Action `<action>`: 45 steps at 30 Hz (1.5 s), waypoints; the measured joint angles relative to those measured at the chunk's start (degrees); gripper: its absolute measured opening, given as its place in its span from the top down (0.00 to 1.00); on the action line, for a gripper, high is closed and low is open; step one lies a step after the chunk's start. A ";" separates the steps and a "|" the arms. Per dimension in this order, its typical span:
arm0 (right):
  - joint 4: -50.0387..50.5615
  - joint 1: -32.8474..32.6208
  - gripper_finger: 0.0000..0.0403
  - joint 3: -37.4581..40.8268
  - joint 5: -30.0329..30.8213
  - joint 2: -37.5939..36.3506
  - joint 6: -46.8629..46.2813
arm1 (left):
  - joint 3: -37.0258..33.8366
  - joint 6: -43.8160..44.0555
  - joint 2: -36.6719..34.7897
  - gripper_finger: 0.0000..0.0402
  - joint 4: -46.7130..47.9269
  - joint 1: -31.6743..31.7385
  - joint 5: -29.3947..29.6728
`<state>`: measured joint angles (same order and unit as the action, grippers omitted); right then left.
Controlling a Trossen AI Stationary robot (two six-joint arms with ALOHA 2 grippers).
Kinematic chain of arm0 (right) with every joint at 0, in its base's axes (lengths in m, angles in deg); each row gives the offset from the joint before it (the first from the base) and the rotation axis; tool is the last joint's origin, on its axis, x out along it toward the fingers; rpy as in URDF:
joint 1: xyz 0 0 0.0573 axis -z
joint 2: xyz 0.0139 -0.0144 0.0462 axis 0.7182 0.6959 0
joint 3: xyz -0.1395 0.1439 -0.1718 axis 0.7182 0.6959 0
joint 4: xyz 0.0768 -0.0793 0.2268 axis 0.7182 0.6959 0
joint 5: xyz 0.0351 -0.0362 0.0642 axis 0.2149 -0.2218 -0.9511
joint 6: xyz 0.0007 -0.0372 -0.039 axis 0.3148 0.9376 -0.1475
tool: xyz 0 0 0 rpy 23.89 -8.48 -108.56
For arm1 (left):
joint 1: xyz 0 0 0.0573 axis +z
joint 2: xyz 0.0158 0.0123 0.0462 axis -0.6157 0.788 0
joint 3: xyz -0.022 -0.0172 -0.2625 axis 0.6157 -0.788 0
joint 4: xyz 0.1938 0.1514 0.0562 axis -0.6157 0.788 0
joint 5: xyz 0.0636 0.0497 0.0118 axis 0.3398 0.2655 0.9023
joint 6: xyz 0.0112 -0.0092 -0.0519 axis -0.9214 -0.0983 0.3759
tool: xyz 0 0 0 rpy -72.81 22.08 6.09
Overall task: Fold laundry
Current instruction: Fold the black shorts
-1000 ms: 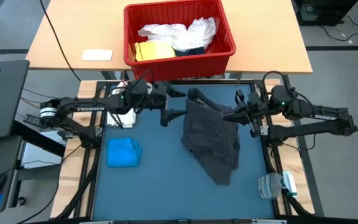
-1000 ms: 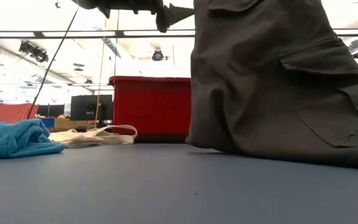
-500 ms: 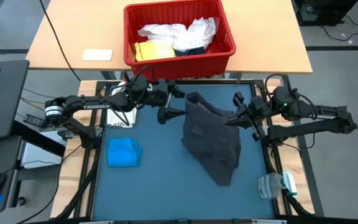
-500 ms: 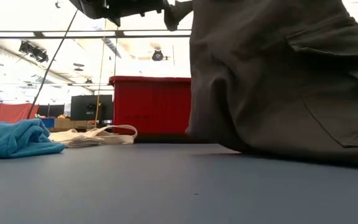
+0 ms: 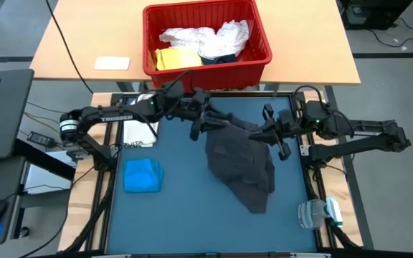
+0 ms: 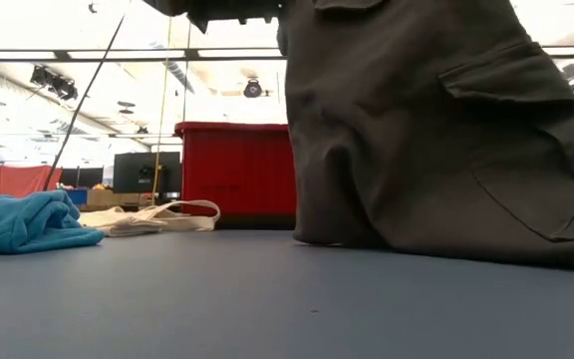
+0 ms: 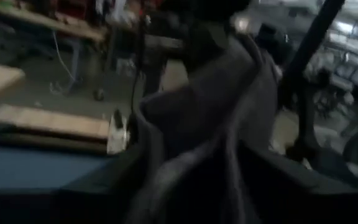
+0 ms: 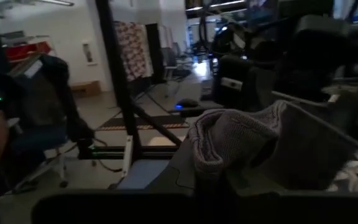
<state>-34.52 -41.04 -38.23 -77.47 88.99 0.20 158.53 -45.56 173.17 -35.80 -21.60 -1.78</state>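
We take this for a robotics lab or workshop. Two dark arms are bolted to a framed bench [image 5: 192,222] with a blue mat, and behind it stands a plain wooden table [image 5: 70,43] carrying a red crate [image 5: 260,36]. Beyond the crate we see long strip lights [image 6: 118,52] on an open ceiling, dark monitors [image 6: 145,172], cables [image 5: 400,29] on the grey floor, and office chairs [image 8: 48,106].

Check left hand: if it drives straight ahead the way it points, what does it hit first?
Most likely the dark grey garment: the left hand points right, at its raised top edge, which the right hand holds from the other side. Contact depth is unclear.
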 joint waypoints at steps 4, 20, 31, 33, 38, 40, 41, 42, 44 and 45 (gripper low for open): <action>-0.33 0.00 0.94 0.02 2.20 -1.47 0.26 | 2.86 -1.68 -0.06 0.82 9.54 0.96 -6.84; -2.72 4.67 0.94 -0.04 16.38 1.50 6.30 | 14.66 -11.74 -1.90 0.99 27.08 4.73 4.14; -17.17 15.17 0.94 -0.79 22.40 5.67 18.07 | 34.82 -21.23 -1.53 0.99 42.54 7.92 13.16; -11.07 14.22 0.95 -2.60 21.12 5.86 16.82 | 35.84 -20.45 -1.53 0.99 45.66 6.45 14.79; 13.53 10.16 0.95 -4.50 16.81 6.93 -1.66 | 29.68 -11.32 -1.77 0.99 55.45 -0.18 19.54; 20.67 7.55 0.95 -3.74 14.93 7.49 -8.32 | 23.31 -5.89 -1.77 0.99 54.90 -4.27 21.24; 22.88 5.92 0.95 -3.22 13.91 7.51 -11.36 | 19.90 -2.80 -1.77 0.99 53.52 -6.52 21.78; 24.64 4.13 0.95 -2.80 13.57 7.60 -14.14 | 16.75 -0.22 -1.77 0.99 51.41 -8.80 22.28; 25.96 0.54 0.95 -2.42 13.54 7.87 -18.48 | 10.41 4.03 -1.91 0.99 46.17 -13.18 22.47; 25.77 -0.96 0.95 -2.40 13.94 7.92 -19.89 | 7.72 5.57 -1.94 0.99 43.04 -15.07 22.51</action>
<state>-8.74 -42.00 -40.63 -63.53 96.90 -19.69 166.25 -39.99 171.23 7.24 -36.66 20.73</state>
